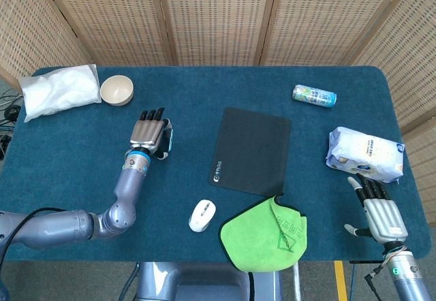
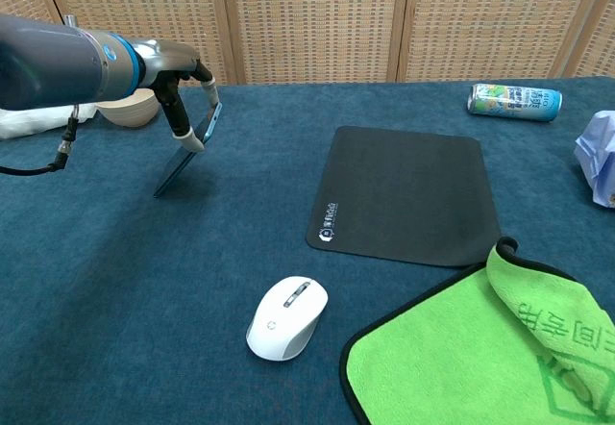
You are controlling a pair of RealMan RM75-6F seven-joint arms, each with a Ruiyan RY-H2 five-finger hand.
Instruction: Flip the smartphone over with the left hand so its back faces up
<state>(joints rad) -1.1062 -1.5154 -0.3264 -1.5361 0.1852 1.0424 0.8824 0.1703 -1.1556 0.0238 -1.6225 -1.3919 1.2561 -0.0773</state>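
Note:
The smartphone [image 2: 181, 165] stands steeply tilted on the blue table cloth, its lower end on the table and its upper end raised. My left hand [image 2: 184, 93] pinches that raised end between thumb and fingers. From the head view the left hand [image 1: 146, 136] covers most of the phone, and only a thin edge of the smartphone [image 1: 169, 139] shows to its right. My right hand [image 1: 380, 212] rests at the table's near right corner, fingers spread, holding nothing.
A black mouse pad [image 1: 250, 150] lies mid-table, with a white mouse [image 1: 201, 215] and a green cloth [image 1: 264, 232] nearer the front. A can [image 1: 314, 95] lies at the back right, a white packet [image 1: 364, 152] at the right, and a bowl [image 1: 116, 89] and white bag [image 1: 59, 91] at the back left.

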